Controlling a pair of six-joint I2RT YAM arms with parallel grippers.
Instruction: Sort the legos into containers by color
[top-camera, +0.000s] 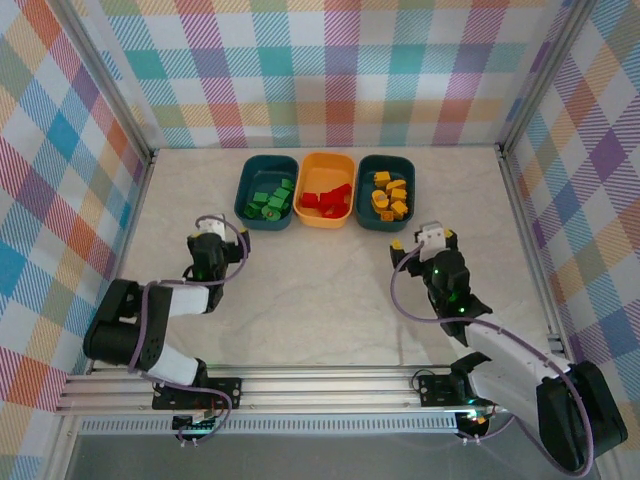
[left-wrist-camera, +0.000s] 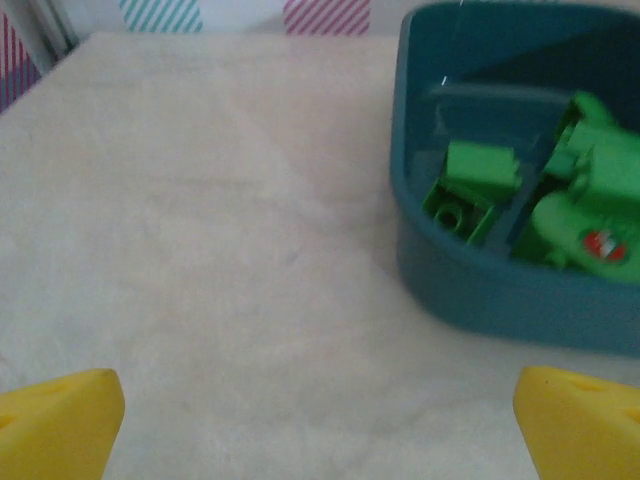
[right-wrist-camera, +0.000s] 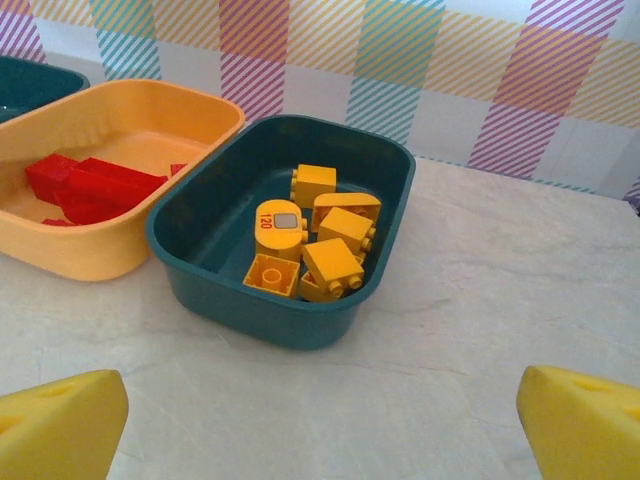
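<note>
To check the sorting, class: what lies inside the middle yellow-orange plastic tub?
Red studded plastic bricks, piled together in the yellow-orange tub; anything beneath the pile is covered.

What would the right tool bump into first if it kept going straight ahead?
Probably the dark teal tub holding yellow bricks, just ahead of the right tool and slightly left. If it slants downward, the table might come first.
</note>
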